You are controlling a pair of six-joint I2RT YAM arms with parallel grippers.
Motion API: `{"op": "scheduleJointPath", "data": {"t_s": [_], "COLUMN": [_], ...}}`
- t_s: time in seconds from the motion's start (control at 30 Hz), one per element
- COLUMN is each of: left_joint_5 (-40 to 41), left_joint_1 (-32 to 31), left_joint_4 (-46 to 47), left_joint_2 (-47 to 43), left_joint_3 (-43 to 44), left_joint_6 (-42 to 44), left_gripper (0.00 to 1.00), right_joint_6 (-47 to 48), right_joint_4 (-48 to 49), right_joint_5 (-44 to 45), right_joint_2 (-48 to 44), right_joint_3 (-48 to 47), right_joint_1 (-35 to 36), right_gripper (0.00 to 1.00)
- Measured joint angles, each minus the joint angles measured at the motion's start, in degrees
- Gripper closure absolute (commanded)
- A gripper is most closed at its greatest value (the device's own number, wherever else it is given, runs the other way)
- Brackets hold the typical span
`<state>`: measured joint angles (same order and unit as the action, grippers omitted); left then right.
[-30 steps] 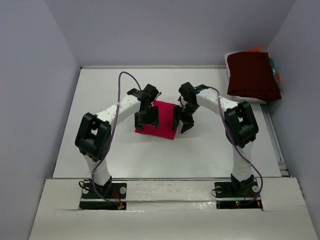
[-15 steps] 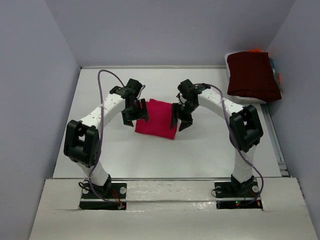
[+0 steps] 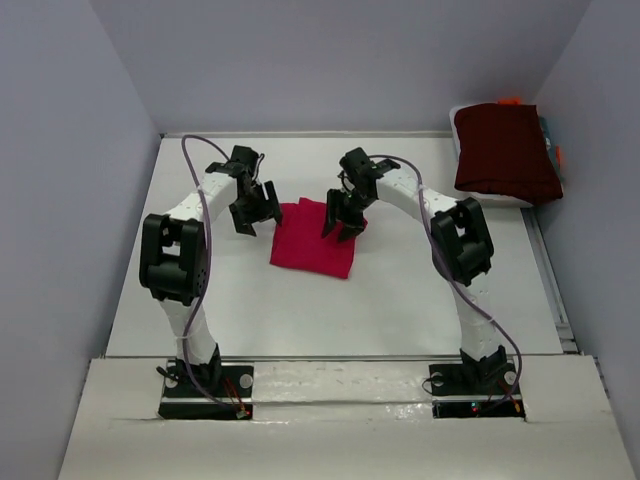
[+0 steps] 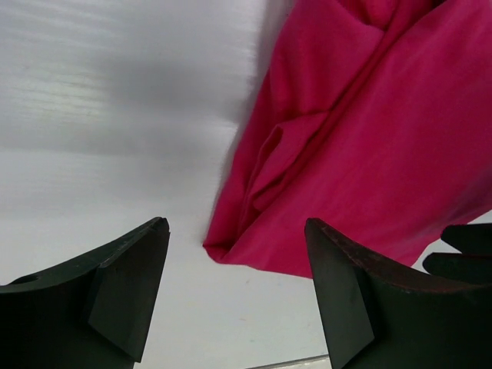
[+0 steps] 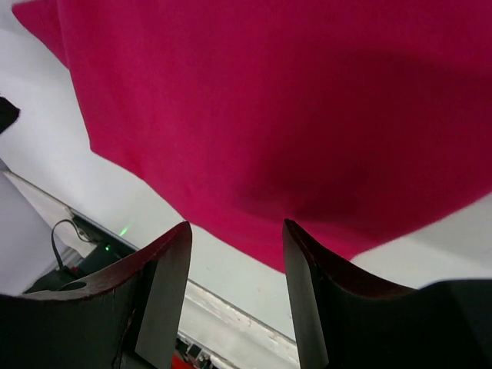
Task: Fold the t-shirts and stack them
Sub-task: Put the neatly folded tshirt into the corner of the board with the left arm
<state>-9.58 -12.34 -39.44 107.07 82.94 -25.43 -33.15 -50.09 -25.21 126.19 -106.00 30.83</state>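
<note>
A bright crimson-pink t-shirt (image 3: 313, 240) lies folded into a small rectangle in the middle of the white table (image 3: 420, 290). My left gripper (image 3: 254, 211) hovers just off its left edge, open and holding nothing. In the left wrist view the pink t-shirt (image 4: 369, 138) shows loose folds ahead of the left gripper (image 4: 238, 296). My right gripper (image 3: 341, 222) hangs over the shirt's far right corner, open. Pink t-shirt (image 5: 292, 115) and bare table show past the empty right gripper (image 5: 237, 300). A dark maroon t-shirt (image 3: 505, 150) lies folded at the back right.
The maroon shirt rests on a white stack (image 3: 498, 197) against the right wall, with small orange things (image 3: 510, 101) beside it. Grey walls close in the table at left, back and right. A raised ledge (image 3: 330, 357) runs along the near edge.
My left gripper has swung back and left off the pink shirt and opened wider. My right gripper has shifted left onto the shirt's far right corner. The shirt stays flat.
</note>
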Motion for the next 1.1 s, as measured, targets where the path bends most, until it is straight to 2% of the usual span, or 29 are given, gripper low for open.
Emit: {"op": "scheduleJointPath", "data": {"t_s": [0.23, 0.63, 1.1], "left_joint_5": [-7.5, -14.0, -34.5], "left_joint_1": [2.1, 7.6, 10.2], "left_joint_4": [5.9, 10.8, 19.6], "left_joint_2": [4.6, 7.3, 8.2], "left_joint_3": [0.3, -1.5, -8.3], "left_joint_6": [2.9, 6.4, 5.5], "left_gripper": [0.15, 0.11, 0.11], "right_joint_6": [0.0, 0.4, 0.4], "right_joint_4": [0.8, 0.7, 0.9], "right_joint_5": [1.6, 2.3, 1.6], "right_joint_2": [6.1, 7.4, 8.2], "right_joint_3": [-6.8, -7.1, -7.2], "right_joint_1": [0.0, 0.0, 0.0], "right_gripper": [0.44, 0.44, 0.44]}}
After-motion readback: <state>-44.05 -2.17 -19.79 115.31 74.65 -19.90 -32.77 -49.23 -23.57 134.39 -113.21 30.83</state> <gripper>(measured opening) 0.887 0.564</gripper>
